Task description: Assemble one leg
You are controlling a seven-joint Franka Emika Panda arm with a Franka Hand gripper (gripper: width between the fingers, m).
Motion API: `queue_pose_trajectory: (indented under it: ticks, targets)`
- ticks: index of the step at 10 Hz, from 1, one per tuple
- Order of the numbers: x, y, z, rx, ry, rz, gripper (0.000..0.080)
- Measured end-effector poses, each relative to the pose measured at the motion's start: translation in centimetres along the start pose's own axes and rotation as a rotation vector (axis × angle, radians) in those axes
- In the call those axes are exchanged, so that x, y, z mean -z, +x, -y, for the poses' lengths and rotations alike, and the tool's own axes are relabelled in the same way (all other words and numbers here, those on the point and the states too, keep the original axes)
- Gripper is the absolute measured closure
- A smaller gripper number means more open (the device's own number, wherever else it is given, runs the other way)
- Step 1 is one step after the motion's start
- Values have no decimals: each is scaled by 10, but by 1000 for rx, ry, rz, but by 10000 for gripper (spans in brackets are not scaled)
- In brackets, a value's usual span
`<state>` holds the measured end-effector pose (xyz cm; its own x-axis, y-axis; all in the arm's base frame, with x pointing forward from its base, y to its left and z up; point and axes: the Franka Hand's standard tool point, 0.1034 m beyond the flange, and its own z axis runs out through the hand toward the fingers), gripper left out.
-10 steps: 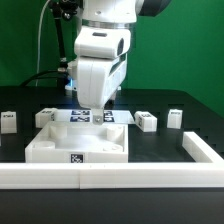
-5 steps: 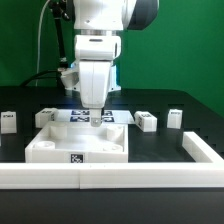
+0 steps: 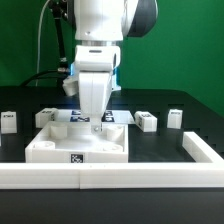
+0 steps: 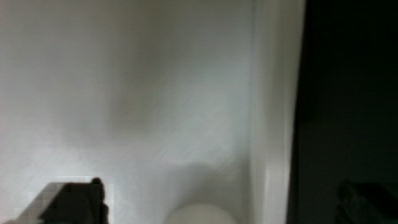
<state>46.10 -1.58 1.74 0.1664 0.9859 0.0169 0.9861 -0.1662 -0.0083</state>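
The large white square panel [image 3: 60, 148] lies in the middle of the black table. My gripper [image 3: 98, 124] hangs low over its far edge, open and empty. In the wrist view the two dark fingers [image 4: 71, 203] stand wide apart. One is over the white panel [image 4: 160, 90] and the other over the dark table, so the jaws straddle the panel's rim. A pale round spot [image 4: 201, 212] shows blurred between them. Several small white legs with tags stand apart from my gripper: a leg [image 3: 146, 121] and another [image 3: 175, 118] on the exterior view's right, and a leg [image 3: 46, 117] and another [image 3: 8, 121] on its left.
A white L-shaped fence runs along the table's front [image 3: 110, 178] and up the exterior view's right side [image 3: 203, 150]. The marker board [image 3: 68, 113] lies flat just behind the panel. Cables hang behind the arm on the exterior view's left.
My gripper has come down toward the panel's far edge and shifted slightly to the exterior view's left. The panel and the legs have not moved.
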Motion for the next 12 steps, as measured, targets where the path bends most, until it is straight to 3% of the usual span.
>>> queue_pose_trajectory:
  ticks: [2, 5, 6, 7, 9, 12]
  targets:
    - [-10, -1, 5, -2, 16, -1, 149]
    - [-12, -1, 7, -2, 20, -1, 172]
    - [-12, -1, 7, -2, 20, -1, 377]
    - [-12, -1, 7, -3, 20, -1, 377]
    - [-12, -1, 7, -2, 20, -1, 722]
    - [-12, -1, 6, -2, 19, -1, 742]
